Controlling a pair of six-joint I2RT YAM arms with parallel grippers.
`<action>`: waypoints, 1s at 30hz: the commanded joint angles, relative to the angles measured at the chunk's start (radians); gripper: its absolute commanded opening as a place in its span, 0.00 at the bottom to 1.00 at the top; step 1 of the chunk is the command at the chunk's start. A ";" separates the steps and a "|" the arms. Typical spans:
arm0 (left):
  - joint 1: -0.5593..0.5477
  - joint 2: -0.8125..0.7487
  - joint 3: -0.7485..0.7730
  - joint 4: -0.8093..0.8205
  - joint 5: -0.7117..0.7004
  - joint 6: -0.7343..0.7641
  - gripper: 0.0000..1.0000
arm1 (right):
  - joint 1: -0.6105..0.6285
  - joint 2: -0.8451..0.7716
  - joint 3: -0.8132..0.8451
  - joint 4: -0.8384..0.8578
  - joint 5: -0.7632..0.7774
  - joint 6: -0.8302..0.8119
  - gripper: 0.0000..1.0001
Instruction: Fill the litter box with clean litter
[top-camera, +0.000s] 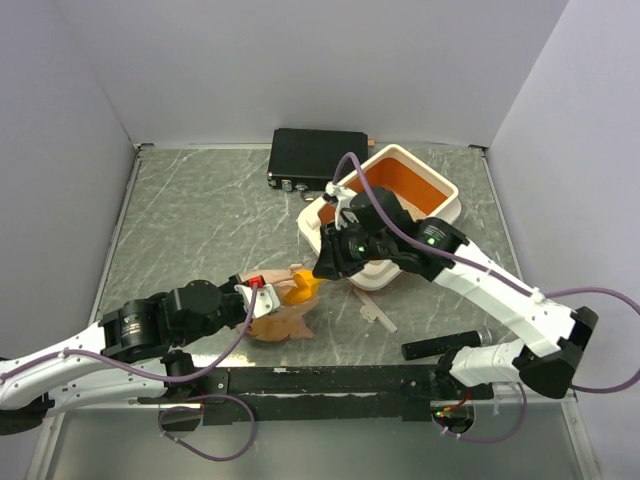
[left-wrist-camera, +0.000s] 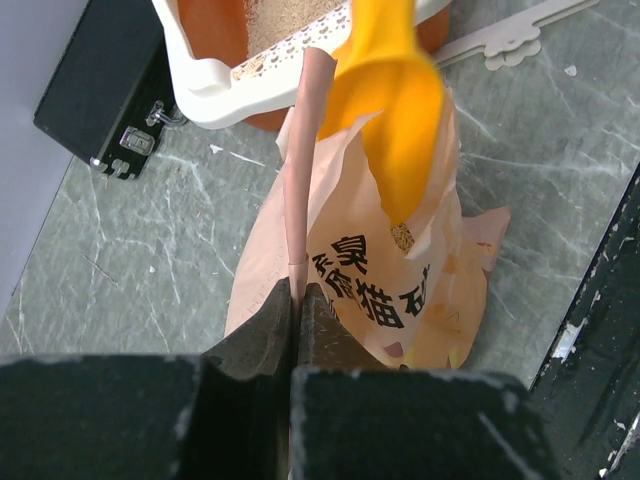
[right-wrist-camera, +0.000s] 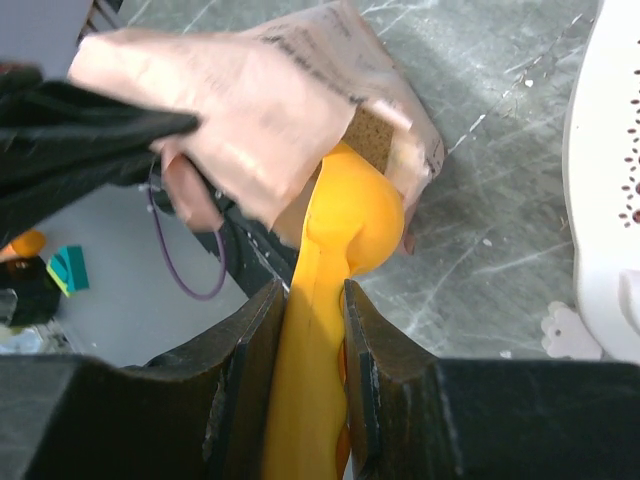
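Note:
The litter box (top-camera: 440, 183), cream rim and orange inside, stands at the back right; its grille end shows in the left wrist view (left-wrist-camera: 290, 55) with some beige litter (left-wrist-camera: 290, 18) inside. My left gripper (left-wrist-camera: 297, 292) is shut on the edge of the crumpled paper litter bag (left-wrist-camera: 400, 290) and holds its mouth open. My right gripper (right-wrist-camera: 316, 290) is shut on the handle of the yellow-orange scoop (right-wrist-camera: 355, 225), whose bowl reaches into the bag's mouth (top-camera: 300, 290). Litter (left-wrist-camera: 402, 237) shows inside the bag under the scoop.
A flat black case (top-camera: 318, 155) lies behind the litter box. A thin pale strip (top-camera: 375, 312) lies on the table in front of the box. A black rail (top-camera: 330, 380) runs along the near edge.

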 joint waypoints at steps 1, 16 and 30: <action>-0.002 -0.025 -0.013 0.045 0.025 -0.019 0.01 | -0.017 0.054 -0.006 0.142 -0.015 0.081 0.00; -0.002 -0.105 0.002 0.009 -0.004 -0.039 0.01 | -0.013 0.238 -0.044 0.188 -0.025 0.110 0.00; -0.001 -0.123 -0.013 0.019 -0.004 -0.033 0.01 | -0.103 0.183 -0.528 0.774 -0.282 0.368 0.00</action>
